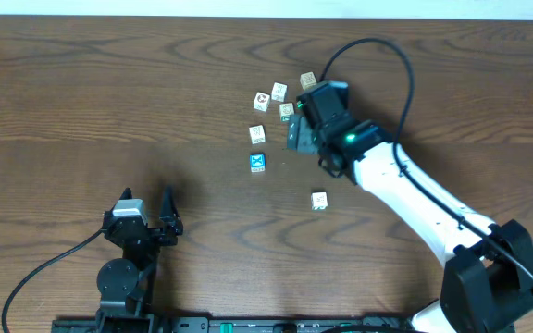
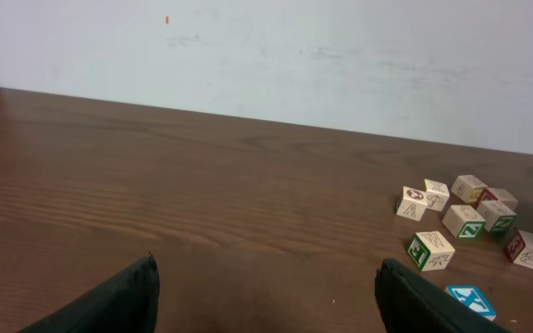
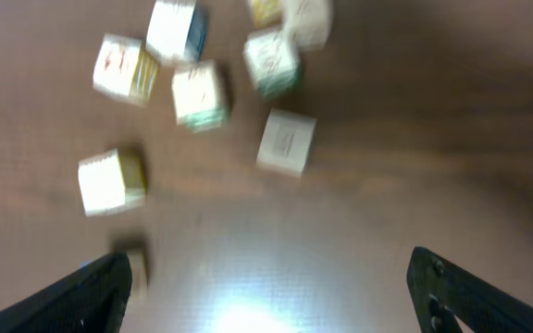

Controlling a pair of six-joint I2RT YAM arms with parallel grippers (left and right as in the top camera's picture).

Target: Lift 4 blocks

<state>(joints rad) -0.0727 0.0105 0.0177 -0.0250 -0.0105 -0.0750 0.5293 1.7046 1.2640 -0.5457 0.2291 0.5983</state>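
Right claw (image 3: 271, 287) spread wide, pinching nothing, low over brown wooden worktop (image 1: 109, 92); left claw (image 2: 266, 296) spread too, far off. Small picture-faced wooden cubes (image 1: 257, 134) just ahead, blue-faced cube (image 1: 258, 163) beside, all resting. None aloft; all four lifts seemingly left.

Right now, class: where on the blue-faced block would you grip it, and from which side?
Grip two opposite side faces of the blue-faced block, coming straight down from above. It is a small cube lying flat, blue face up, standing apart from the other blocks, so there is likely room on both sides.
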